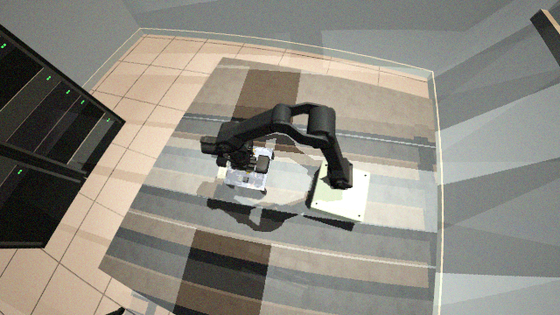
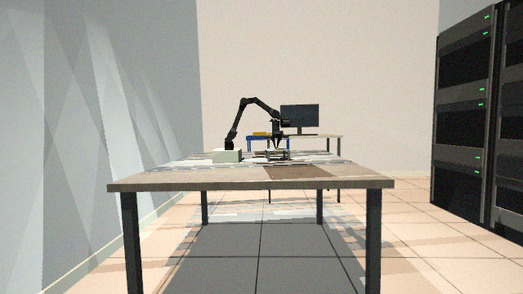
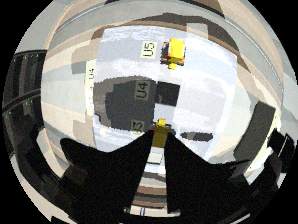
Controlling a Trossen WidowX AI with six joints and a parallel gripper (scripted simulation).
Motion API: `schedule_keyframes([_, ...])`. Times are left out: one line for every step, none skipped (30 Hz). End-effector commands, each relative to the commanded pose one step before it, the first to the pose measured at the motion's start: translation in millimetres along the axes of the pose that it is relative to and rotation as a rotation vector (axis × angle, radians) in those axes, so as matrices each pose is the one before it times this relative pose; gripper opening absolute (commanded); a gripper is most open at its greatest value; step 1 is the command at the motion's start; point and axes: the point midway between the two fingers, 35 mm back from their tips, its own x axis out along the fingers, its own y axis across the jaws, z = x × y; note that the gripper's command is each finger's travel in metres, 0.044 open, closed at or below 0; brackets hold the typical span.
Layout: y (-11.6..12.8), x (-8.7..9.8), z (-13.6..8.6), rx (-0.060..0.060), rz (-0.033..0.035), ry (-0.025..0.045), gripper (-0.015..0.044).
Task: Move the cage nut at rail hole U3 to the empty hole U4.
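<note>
The table [image 1: 350, 262] [image 2: 245, 185] has a flat top with a brownish-grey front edge and dark, straight legs. Bands of pale light, grey shadow and brown cross its top. Seen from the exterior view, a pale block [image 1: 341, 206] [image 2: 226, 156] sits on it left of the middle, toward the far part, with the arm's foot upon it. To the right of the block, near it but apart, a small raised stand [image 1: 246, 180] [image 2: 266, 154] rests on short legs.

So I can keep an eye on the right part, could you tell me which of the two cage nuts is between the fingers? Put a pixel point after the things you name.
The cage nut beside the U3 label [image 3: 160, 137]; the other one, beside U5 [image 3: 175, 51], stands free of the fingers.
</note>
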Motion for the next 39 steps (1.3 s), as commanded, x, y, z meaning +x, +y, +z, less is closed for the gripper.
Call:
schedule_keyframes([0.00, -0.01, -0.01, 0.0000, 0.00002, 0.00000, 0.0038])
schedule_keyframes([0.00, 0.00, 0.00, 0.0000, 0.00000, 0.00000, 0.0038])
schedule_keyframes([0.00, 0.00, 0.00, 0.0000, 0.00000, 0.00000, 0.0038])
schedule_keyframes([0.00, 0.00, 0.00, 0.0000, 0.00000, 0.00000, 0.0038])
schedule_keyframes([0.00, 0.00, 0.00, 0.0000, 0.00000, 0.00000, 0.0038])
schedule_keyframes([0.00, 0.00, 0.00, 0.0000, 0.00000, 0.00000, 0.0038])
schedule_keyframes([0.00, 0.00, 0.00, 0.0000, 0.00000, 0.00000, 0.0038])
schedule_keyframes([0.00, -0.01, 0.04, 0.0008, 0.00007, 0.00000, 0.0038])
schedule_keyframes([-0.05, -0.01, 0.04, 0.0007, 0.00006, 0.00000, 0.0038])
schedule_keyframes([-0.07, -0.01, 0.02, 0.0004, 0.00003, 0.00000, 0.0038])
schedule_keyframes([-0.10, -0.01, 0.03, 0.0006, 0.00005, 0.00000, 0.0038])
schedule_keyframes([-0.15, -0.01, 0.05, 0.0009, 0.00007, 0.00000, 0.0038])
schedule_keyframes([-0.20, -0.02, 0.07, 0.0006, 0.00004, -0.00001, 0.0038])
schedule_keyframes([-0.24, -0.03, 0.09, 0.0007, 0.00004, -0.00001, 0.0038])
schedule_keyframes([-0.28, -0.03, 0.10, 0.0008, 0.00005, -0.00001, 0.0038])
schedule_keyframes([-0.06, -0.01, 0.01, 0.0001, 0.00001, -0.00001, 0.0038])
schedule_keyframes([-0.14, -0.01, 0.02, 0.0001, 0.00002, -0.00001, 0.0038])
schedule_keyframes([-0.06, 0.00, 0.00, 0.0000, 0.00001, 0.00000, 0.0038])
schedule_keyframes([-0.12, -0.01, 0.01, 0.0001, 0.00001, 0.00000, 0.0038])
schedule_keyframes([-0.21, -0.01, 0.01, 0.0001, 0.00002, 0.00000, 0.0038])
schedule_keyframes([-0.07, 0.00, 0.00, 0.0000, 0.00001, 0.00000, 0.0038])
schedule_keyframes([-0.14, -0.01, 0.01, 0.0000, 0.00001, 0.00000, 0.0038])
schedule_keyframes([-0.17, -0.01, 0.01, 0.0001, 0.00002, 0.00000, 0.0038])
schedule_keyframes([-0.22, -0.01, 0.01, 0.0001, 0.00002, 0.00000, 0.0038])
schedule_keyframes([-0.06, 0.00, 0.00, 0.0000, 0.00001, 0.00000, 0.0038])
schedule_keyframes([-0.12, -0.01, 0.00, 0.0000, 0.00001, 0.00000, 0.0038])
schedule_keyframes([-0.21, -0.01, 0.00, 0.0000, 0.00002, 0.00000, 0.0038])
schedule_keyframes([-0.07, 0.00, 0.00, 0.0000, 0.00000, -0.00001, 0.0038])
schedule_keyframes([-0.14, 0.00, 0.00, 0.0000, 0.00001, -0.00002, 0.0038])
schedule_keyframes([-0.17, 0.00, 0.00, 0.0000, 0.00001, -0.00003, 0.0038])
schedule_keyframes([-0.22, -0.01, 0.00, 0.0000, 0.00001, -0.00003, 0.0038])
schedule_keyframes([-0.06, 0.00, 0.00, 0.0000, 0.00000, 0.00000, 0.0038])
schedule_keyframes([-0.12, 0.00, 0.00, 0.0000, 0.00001, 0.00000, 0.0038])
schedule_keyframes([-0.21, -0.01, 0.00, 0.0000, 0.00001, 0.00000, 0.0038])
schedule_keyframes([-0.07, 0.00, 0.00, 0.0000, 0.00000, 0.00001, 0.0038])
schedule_keyframes([-0.14, 0.00, 0.00, 0.0000, 0.00001, 0.00001, 0.0038])
schedule_keyframes([-0.17, 0.00, 0.00, 0.0000, 0.00001, 0.00001, 0.0038])
schedule_keyframes([-0.22, 0.00, 0.00, 0.0000, 0.00001, 0.00002, 0.0038])
schedule_keyframes([-0.07, 0.00, 0.00, 0.0000, 0.00000, 0.00000, 0.0038])
